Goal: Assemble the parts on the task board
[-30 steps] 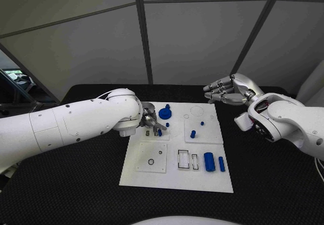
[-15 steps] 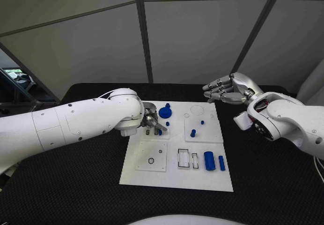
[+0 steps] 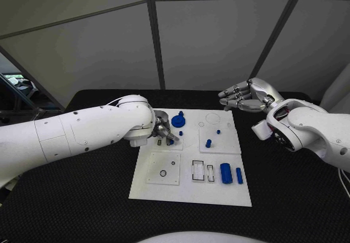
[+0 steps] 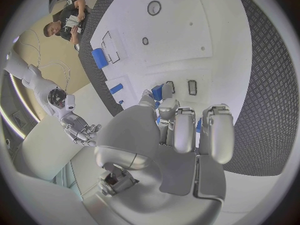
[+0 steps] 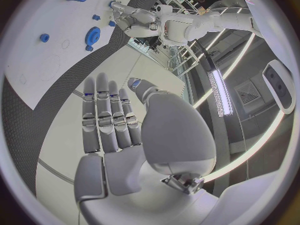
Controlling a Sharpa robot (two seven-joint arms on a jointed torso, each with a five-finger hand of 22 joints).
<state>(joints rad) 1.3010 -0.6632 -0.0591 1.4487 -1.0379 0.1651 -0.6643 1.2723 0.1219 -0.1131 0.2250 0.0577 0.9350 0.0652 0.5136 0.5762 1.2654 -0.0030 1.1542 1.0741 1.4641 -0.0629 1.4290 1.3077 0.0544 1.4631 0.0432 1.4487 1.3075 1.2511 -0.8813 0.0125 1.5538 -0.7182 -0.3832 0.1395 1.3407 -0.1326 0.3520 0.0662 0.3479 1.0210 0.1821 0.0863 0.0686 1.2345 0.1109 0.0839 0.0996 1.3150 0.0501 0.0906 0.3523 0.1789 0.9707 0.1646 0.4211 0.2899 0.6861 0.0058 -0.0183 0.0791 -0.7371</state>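
A black table [image 3: 87, 202] is backed by pale grey wall panels [image 3: 211, 45] divided by dark seams; a long ceiling light strip [image 5: 220, 92] is seen overhead

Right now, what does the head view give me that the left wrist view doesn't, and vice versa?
Head view alone: the whole task board, with the blue gear near its far edge and the slim blue pin beside the blue cylinder.

Left wrist view alone: the left hand from behind, fingers curled down at a small blue part next to a rectangular slot.

Both: the board, the blue cylinder, the raised right hand, fingers close together, holding nothing.
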